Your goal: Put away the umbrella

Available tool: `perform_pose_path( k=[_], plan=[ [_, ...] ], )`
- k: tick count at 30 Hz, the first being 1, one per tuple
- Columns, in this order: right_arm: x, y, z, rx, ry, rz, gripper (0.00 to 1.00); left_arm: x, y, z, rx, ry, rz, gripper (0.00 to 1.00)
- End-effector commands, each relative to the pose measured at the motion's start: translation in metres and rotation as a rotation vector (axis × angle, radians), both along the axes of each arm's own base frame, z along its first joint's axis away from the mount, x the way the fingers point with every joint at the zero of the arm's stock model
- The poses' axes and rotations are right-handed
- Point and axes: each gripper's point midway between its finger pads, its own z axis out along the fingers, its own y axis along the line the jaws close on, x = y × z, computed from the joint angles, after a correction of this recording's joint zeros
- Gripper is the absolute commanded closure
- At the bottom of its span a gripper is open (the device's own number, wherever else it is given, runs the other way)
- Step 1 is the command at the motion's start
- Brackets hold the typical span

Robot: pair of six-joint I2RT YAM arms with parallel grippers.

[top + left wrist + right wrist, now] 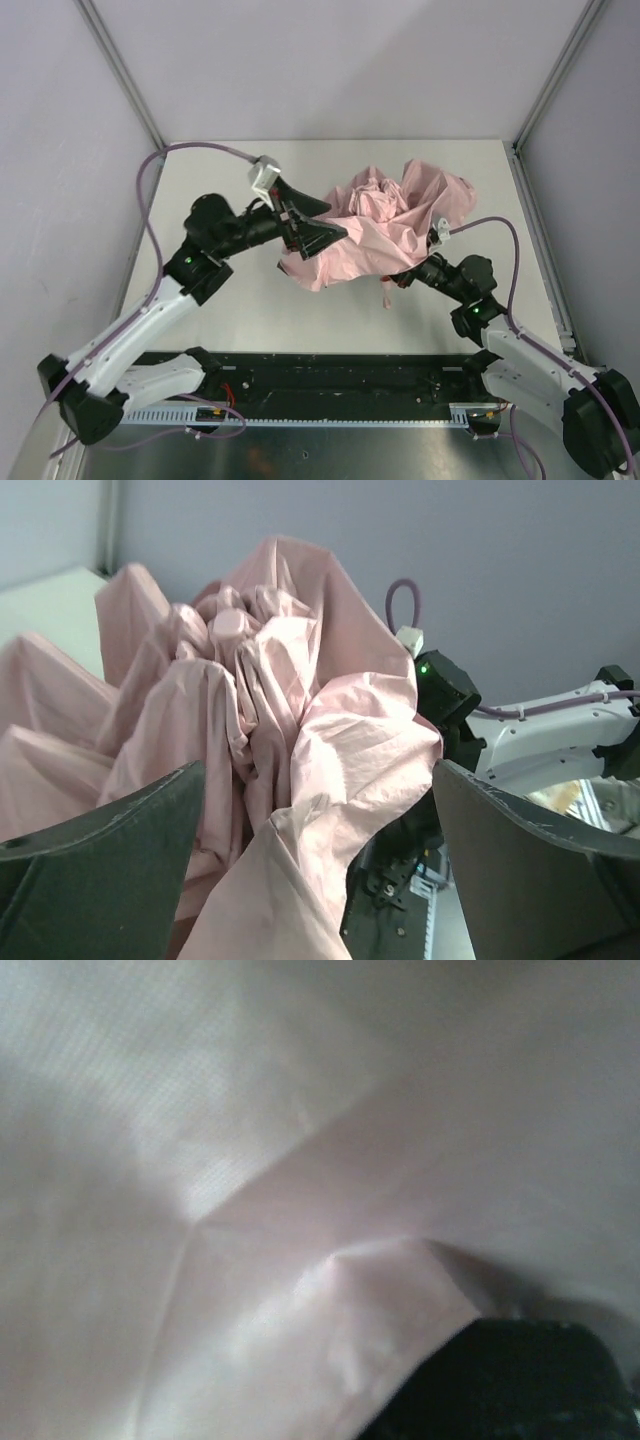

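Note:
The umbrella (385,222) is a crumpled bundle of pale pink fabric held up above the middle of the white table (240,310). Its thin pink strap (386,292) hangs at the near edge of the bundle. My left gripper (312,218) is wide open at the bundle's left side. In the left wrist view the fabric (260,720) bulges between the two dark fingers (100,870), untouched by either. My right gripper (408,272) is closed on the bundle's near right edge, its jaws hidden. The right wrist view is filled with pink fabric (250,1190), with one black part (520,1380) at the lower right.
A black strip with a cable rail (330,378) runs along the near table edge. Metal frame posts (118,70) (562,70) and grey walls close in the back and sides. The right arm (560,730) shows behind the fabric in the left wrist view.

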Motion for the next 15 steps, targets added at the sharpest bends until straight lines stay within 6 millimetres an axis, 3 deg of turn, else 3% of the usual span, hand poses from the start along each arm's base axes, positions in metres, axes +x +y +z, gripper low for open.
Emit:
perform_pose_path(
  k=[1,7,15],
  plan=[
    [-0.011,0.008,0.056,0.083,-0.169,0.088,1.0,0.009,0.026,0.016,-0.003,-0.16,0.132,0.05],
    [-0.019,0.011,0.056,0.076,-0.166,0.137,1.0,-0.009,0.023,0.013,0.017,-0.194,-0.013,0.39],
    [-0.021,0.011,0.057,0.072,-0.165,0.151,1.0,-0.024,0.009,-0.01,0.051,-0.105,-0.186,0.83]
  ],
)
